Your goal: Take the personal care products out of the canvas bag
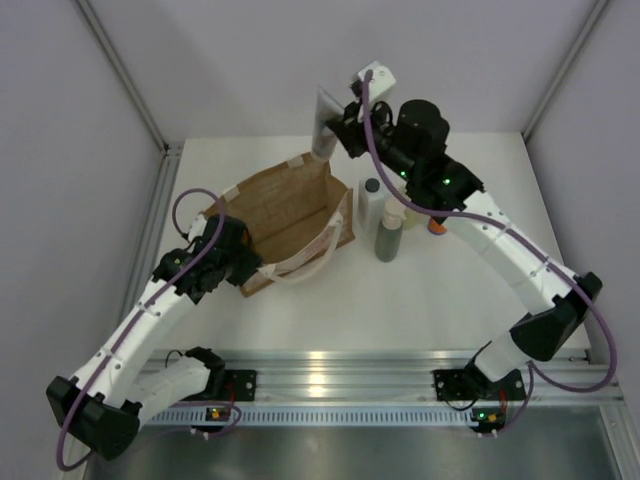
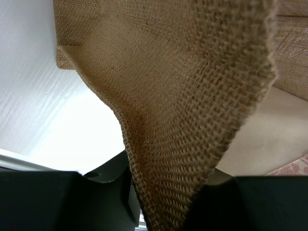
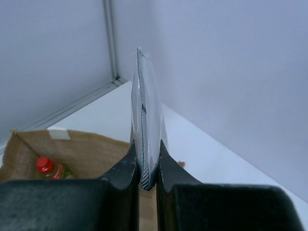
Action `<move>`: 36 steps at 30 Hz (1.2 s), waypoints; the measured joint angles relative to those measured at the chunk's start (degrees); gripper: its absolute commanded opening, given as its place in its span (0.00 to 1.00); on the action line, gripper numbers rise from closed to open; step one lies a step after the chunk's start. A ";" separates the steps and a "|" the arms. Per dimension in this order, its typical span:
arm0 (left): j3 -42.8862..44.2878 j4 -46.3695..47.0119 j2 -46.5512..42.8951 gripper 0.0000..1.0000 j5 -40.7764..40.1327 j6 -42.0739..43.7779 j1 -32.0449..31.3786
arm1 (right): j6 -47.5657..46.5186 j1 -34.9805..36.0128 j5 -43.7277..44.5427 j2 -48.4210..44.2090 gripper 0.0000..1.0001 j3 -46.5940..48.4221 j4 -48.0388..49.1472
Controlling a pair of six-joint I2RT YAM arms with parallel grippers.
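Note:
The brown canvas bag stands open on the white table, its off-white handles hanging at the front. My left gripper is part open around the bag's near-left rim; the jute cloth fills the left wrist view, between the jaws. My right gripper is shut on a grey-white tube, held above the bag's far right corner; the right wrist view shows the tube's crimped end edge-on between the jaws. A yellow bottle with a red cap lies inside the bag.
To the right of the bag stand a white bottle with a dark cap, a grey-green bottle with a beige pump and something orange partly under the right arm. Grey walls and metal posts enclose the table.

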 measured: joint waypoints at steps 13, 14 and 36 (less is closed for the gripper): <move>-0.83 0.02 -1.99 0.34 0.07 -0.28 0.00 | 0.83 -18.21 15.34 -23.45 0.00 -21.59 -2.58; -0.90 0.02 -1.99 0.34 0.09 -0.26 0.00 | 1.07 -19.19 15.80 -24.74 0.00 -24.26 -2.91; -1.88 0.04 -3.26 0.34 2.23 -0.02 0.00 | 6.23 -22.58 8.66 -29.44 0.00 -63.71 14.51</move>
